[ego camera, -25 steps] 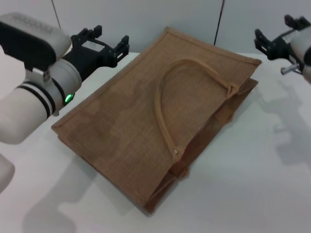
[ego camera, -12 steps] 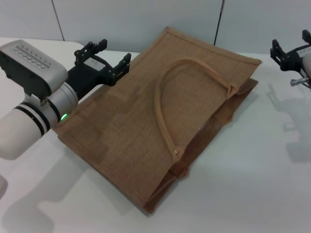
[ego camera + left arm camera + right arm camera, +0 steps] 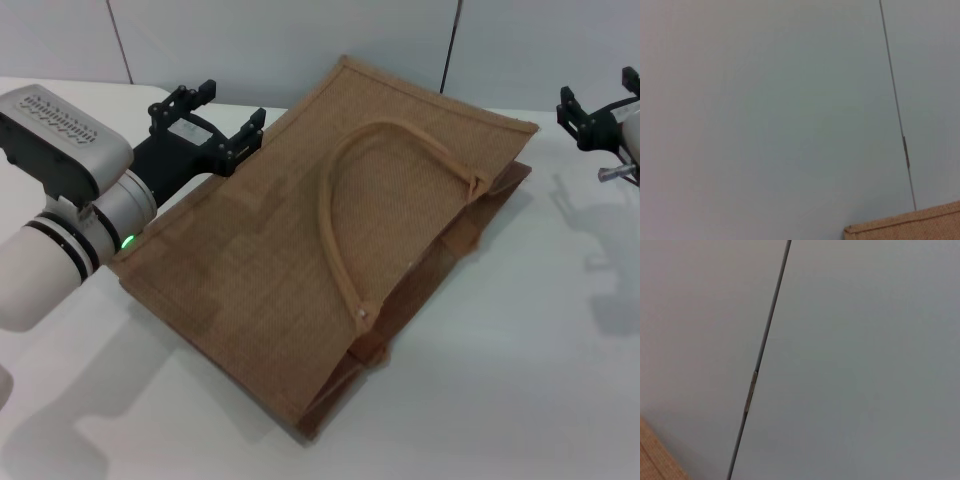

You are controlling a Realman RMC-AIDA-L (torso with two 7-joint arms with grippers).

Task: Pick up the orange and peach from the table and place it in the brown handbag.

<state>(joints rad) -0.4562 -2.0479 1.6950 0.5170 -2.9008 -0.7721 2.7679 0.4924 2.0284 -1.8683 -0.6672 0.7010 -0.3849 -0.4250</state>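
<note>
Both arms have dropped and drawn outward over the last second: the left claw (image 3: 208, 118), earlier raised near the bag's far-left corner, now sits lower along the left edge, and the right claw (image 3: 598, 112) has slid toward the right border of the head view. In the last half second, hardly anything has shifted.

The brown handbag (image 3: 300, 240) lies flat on its side on the white desk (image 3: 540, 380), mouth toward the right and near side, one looped handle (image 3: 345, 215) draped across the upper face — a pose that probably leaves the opening accessible from the front right. Neither the orange nor the peach shows in any view; they may be inside the bag already or out of frame, I cannot tell which.

The left claw stands spread wide, holding nothing, hovering just over the bag's edge. The right claw is also parted and empty, well clear of the bag. Both wrist views face the grey wall, with only a sliver of burlap.
</note>
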